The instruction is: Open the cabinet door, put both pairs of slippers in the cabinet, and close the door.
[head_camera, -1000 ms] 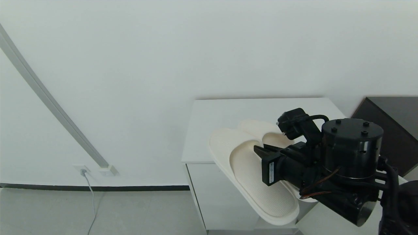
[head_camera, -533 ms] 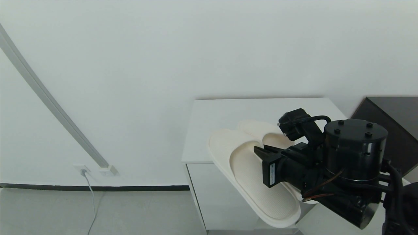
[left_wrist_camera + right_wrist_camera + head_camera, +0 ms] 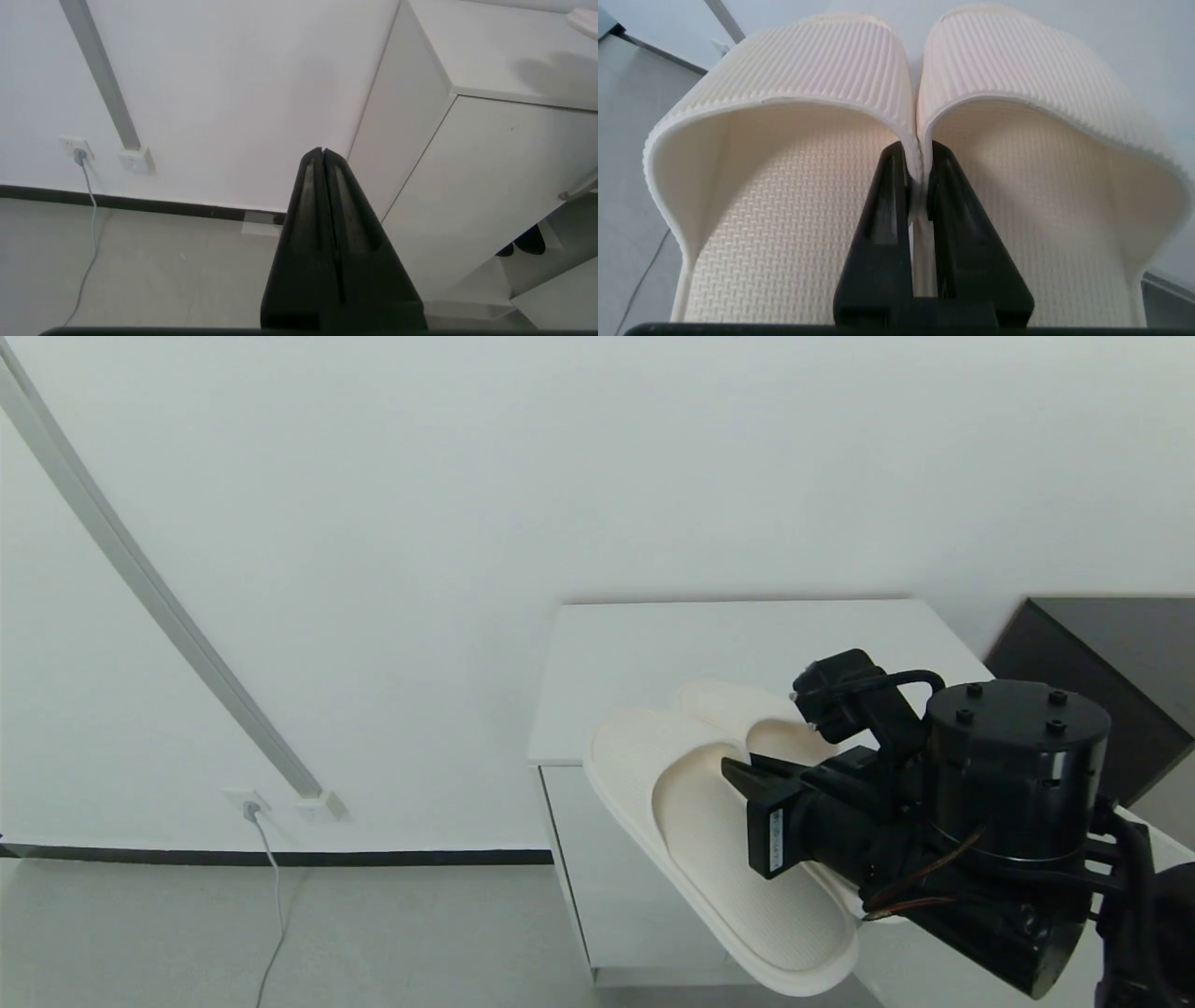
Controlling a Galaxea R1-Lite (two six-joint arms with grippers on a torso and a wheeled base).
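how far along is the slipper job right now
Done: one pair of cream slippers is picked up, the right tool shut on their inner walls, in the air before the white cabinet. In hand: that pair, not yet inside. The left tool is shut and empty. Left: stowing this pair, then the second pair, then closing the door. Whether the door is open cannot be told.

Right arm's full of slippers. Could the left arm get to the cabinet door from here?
Probably yes: the left gripper is shut on nothing, and only open floor lies between it and the cabinet front. It would need to open first.
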